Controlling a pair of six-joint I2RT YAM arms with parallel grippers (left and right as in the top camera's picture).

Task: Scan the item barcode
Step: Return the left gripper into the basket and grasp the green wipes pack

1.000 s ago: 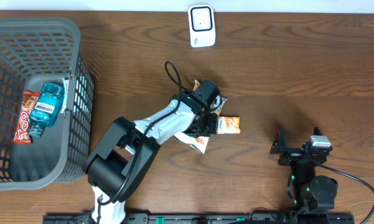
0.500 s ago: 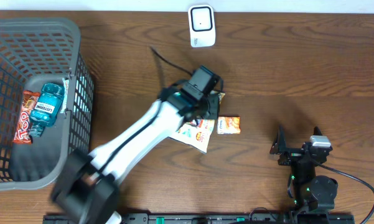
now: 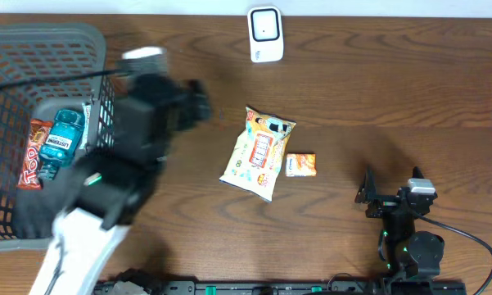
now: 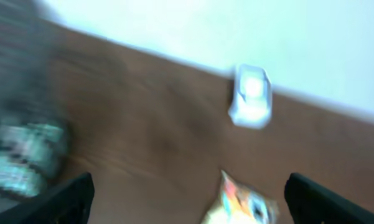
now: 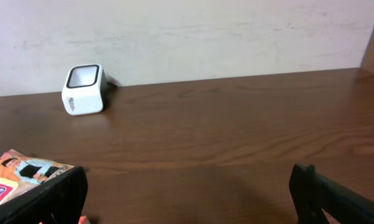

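Two packets lie flat on the brown wooden table (image 3: pixel 393 98), near the white box-shaped barcode scanner (image 3: pixel 265 34) but not facing it: a yellow-and-white crinkled snack bag (image 3: pixel 258 152) and, just beside it, a small orange wrapped packet (image 3: pixel 300 165). Left of the scanner, the blurred left gripper (image 4: pixel 190 186) hangs spread wide and empty beside a grey plastic mesh basket (image 3: pixel 33 41) holding a blue mouthwash bottle (image 3: pixel 61 139) and a red-brown candy bar (image 3: pixel 33 156). Well apart from the scanner, the right gripper (image 5: pixel 187 177) also gapes empty. Both table packets, it appears, have already been set down.
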